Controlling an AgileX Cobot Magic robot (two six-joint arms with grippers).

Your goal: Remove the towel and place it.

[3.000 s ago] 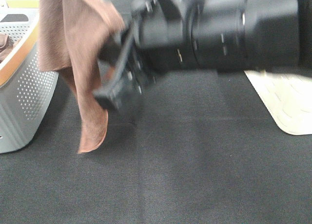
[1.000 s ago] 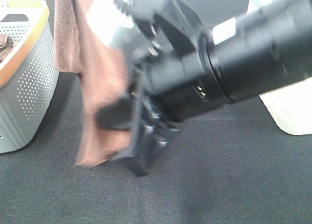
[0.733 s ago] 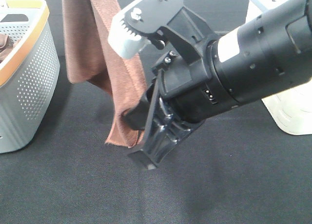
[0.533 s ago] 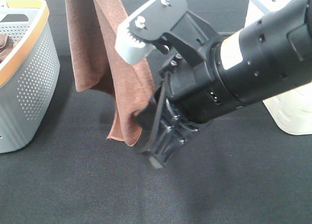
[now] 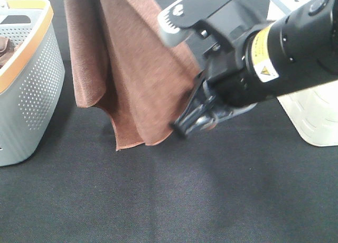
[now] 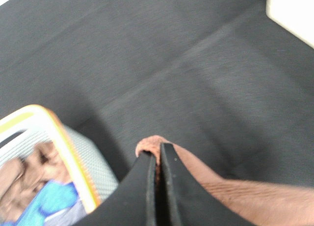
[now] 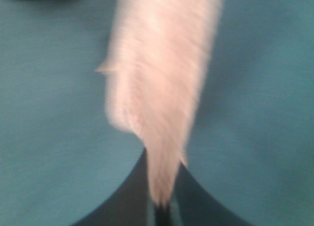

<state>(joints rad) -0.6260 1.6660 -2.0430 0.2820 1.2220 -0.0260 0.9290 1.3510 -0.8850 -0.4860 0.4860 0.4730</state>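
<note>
Right gripper (image 5: 191, 120), black and bulky, reaches in from the right side of the high view and is pinched shut on a side edge of the towel (image 5: 137, 68). The left gripper (image 6: 158, 155) is out of that view, above its top edge. Its own wrist camera shows its jaws pressed together on a bunched corner of the reddish-brown cloth. The towel hangs between the two grips as a draped sheet with its long axis running up and down. It falls away below and to the left of the right claw, and its lowest corner is close above the dark table (image 5: 211, 201). It is outside the grey basket (image 5: 37, 90), just beside that basket's orange-rimmed wall. Laying it flat looks to depend on the open stretch of table below and in front of the cloth, between the basket and a white bin (image 5: 317, 121) on the right. Only the high view shows the full drape and hem. The left wrist view best shows other fabrics in the basket. The right wrist view is blurred and off-colour, showing little more than cloth trailing from closed jaws.
</note>
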